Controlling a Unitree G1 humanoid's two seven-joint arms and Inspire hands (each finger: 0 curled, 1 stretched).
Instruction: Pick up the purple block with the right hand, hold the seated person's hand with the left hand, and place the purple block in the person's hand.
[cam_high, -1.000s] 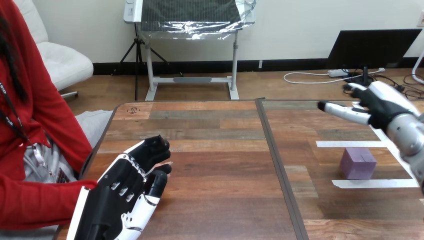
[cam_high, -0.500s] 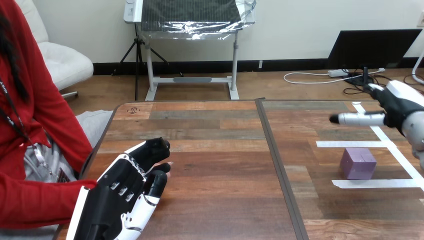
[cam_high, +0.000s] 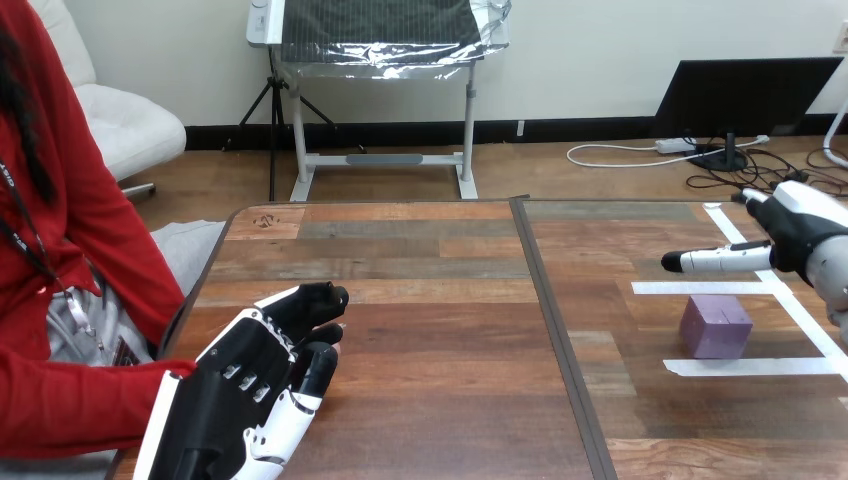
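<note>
The purple block (cam_high: 716, 326) sits on the right half of the table, inside a frame of white tape. My right hand (cam_high: 800, 228) hovers behind and above it near the right edge, open, with straight fingers (cam_high: 715, 261) pointing left and nothing in them. At the lower left, my left hand (cam_high: 250, 390) lies over the hand of the person in the red sleeve. Its fingers and thumb curl round that hand. Only a sliver of the person's fingertips (cam_high: 337, 343) peeks out between them.
White tape strips (cam_high: 750, 367) mark a rectangle round the block on the right tabletop. A dark seam (cam_high: 560, 340) splits the wooden table into two halves. The person's red-sleeved arm (cam_high: 70, 400) lies along the left edge.
My right hand has drawn back to the right and dropped a little, its fingers now level above the block. The left hand and the block have stayed put.
</note>
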